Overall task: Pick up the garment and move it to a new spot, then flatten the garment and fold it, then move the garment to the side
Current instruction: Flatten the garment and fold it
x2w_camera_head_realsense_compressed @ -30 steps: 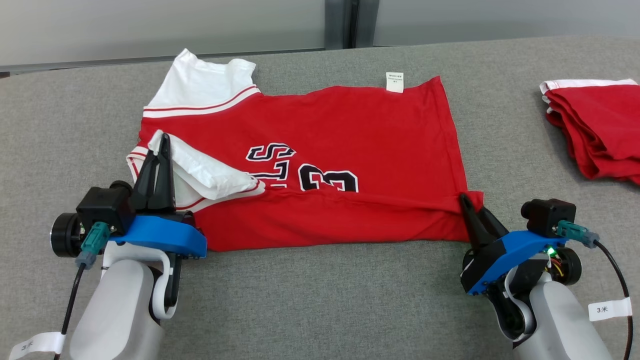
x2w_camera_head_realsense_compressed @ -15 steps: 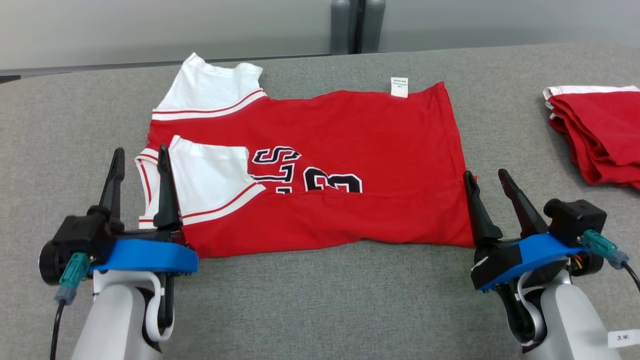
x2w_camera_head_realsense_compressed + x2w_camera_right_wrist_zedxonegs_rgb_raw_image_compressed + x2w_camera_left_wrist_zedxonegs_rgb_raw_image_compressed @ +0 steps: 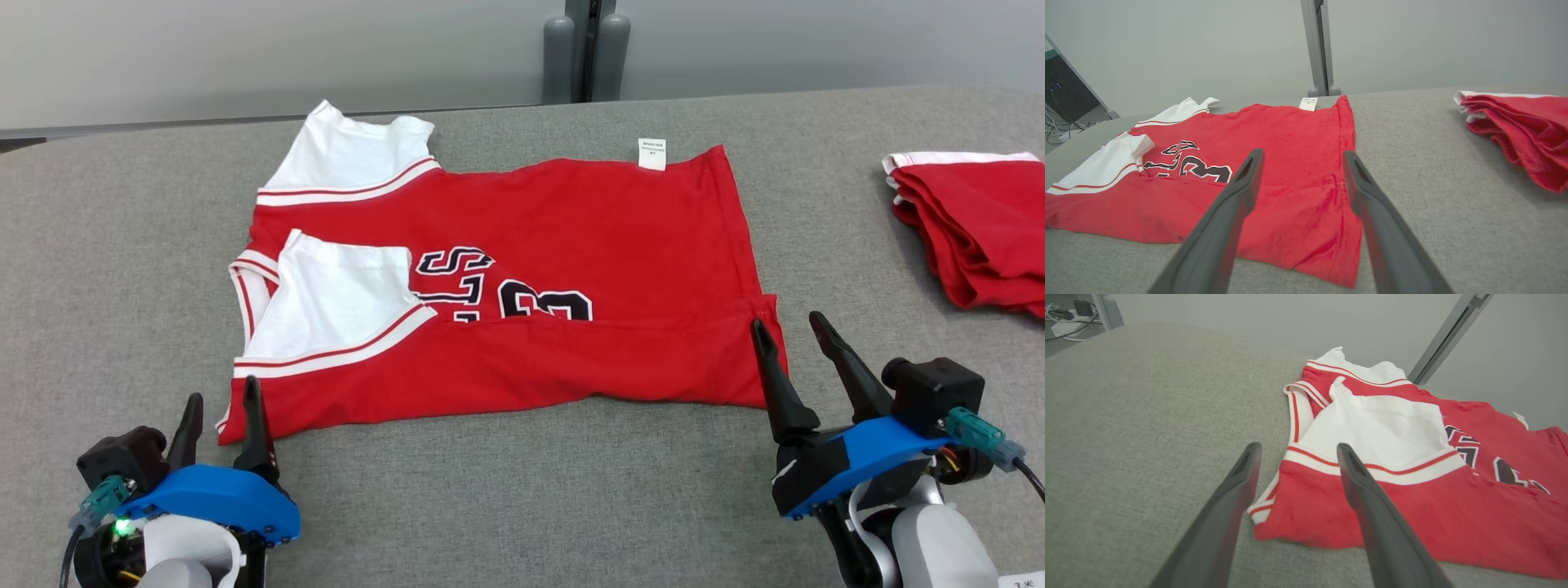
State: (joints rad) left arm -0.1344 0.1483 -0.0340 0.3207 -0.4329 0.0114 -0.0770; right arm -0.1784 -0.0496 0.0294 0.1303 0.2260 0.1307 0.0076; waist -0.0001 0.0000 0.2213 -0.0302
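Note:
The garment [image 3: 571, 237] is a red jersey with white sleeves and black numbers, lying flat on the grey table with its near edge folded over its middle. It also shows in the left wrist view [image 3: 1412, 506] and the right wrist view [image 3: 1290, 163]. My left gripper [image 3: 220, 390] stands open just off the jersey's near left corner, holding nothing; its fingers straddle that corner [image 3: 1296, 447]. My right gripper [image 3: 788, 318] is open at the near right corner, above the cloth [image 3: 1302, 153], with nothing between its fingers.
A second folded red garment [image 3: 971, 220] lies at the table's right edge, also in the right wrist view [image 3: 1519, 126]. A grey post [image 3: 586, 49] stands behind the table's far edge. Bare grey tabletop [image 3: 522, 506] lies in front of the jersey.
Both grippers opened and let go of the jersey's folded edge, then the left one drew back toward me and the right one rose. The white sleeve now lies flat on the red cloth. The camera has shifted slightly.

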